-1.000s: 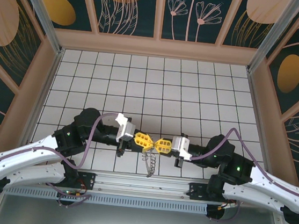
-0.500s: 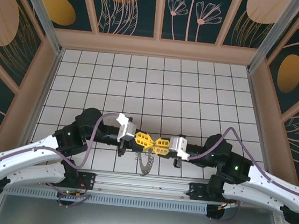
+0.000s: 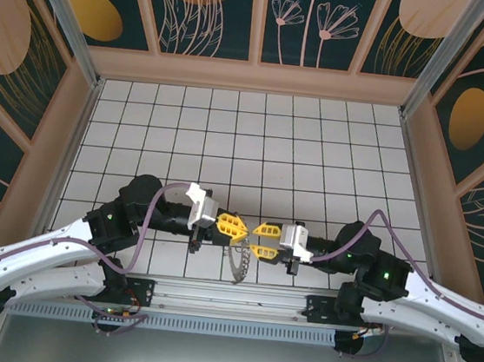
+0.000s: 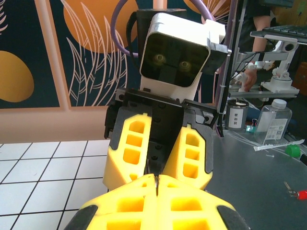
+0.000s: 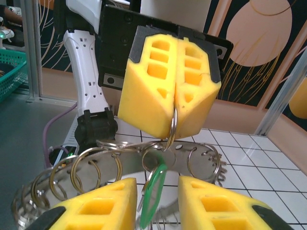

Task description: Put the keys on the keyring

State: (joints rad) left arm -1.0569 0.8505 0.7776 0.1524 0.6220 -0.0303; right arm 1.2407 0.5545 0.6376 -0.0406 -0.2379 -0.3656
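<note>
Aluminium rail (image 3: 228, 303) runs along the near edge, carrying two white-shelled arms (image 3: 41, 256), each trailing one purple cable (image 3: 143, 227). Just beyond the rail, between the arms, the keyring (image 3: 237, 265) droops as a loop of dull metal links below the two grippers. The right wrist camera shows it as a chain of thin, silvery split rings; they overlap too much for a sure count.

One key (image 5: 154, 189), a flat, glossy light-green piece, hangs from this chain in the gap between the right gripper's two fingers. The right gripper (image 3: 255, 239) is released: its blocky yellow foam-like fingers, pierced with rectangular holes, stand apart on either side of the key.

Facing it from the left, the left gripper (image 3: 238, 229) is clenched, its two matching yellow pads pressed flat together and pinching one ring of the keyring at their tips. The rest of the chain sags from that ring.

Farther out lies the white tiled floor (image 3: 246, 146), matte, ruled by black grid lines. At the far side stand dark teal panels (image 3: 213, 16) in pale wooden frames, painted with orange discs and thin plant outlines.
</note>
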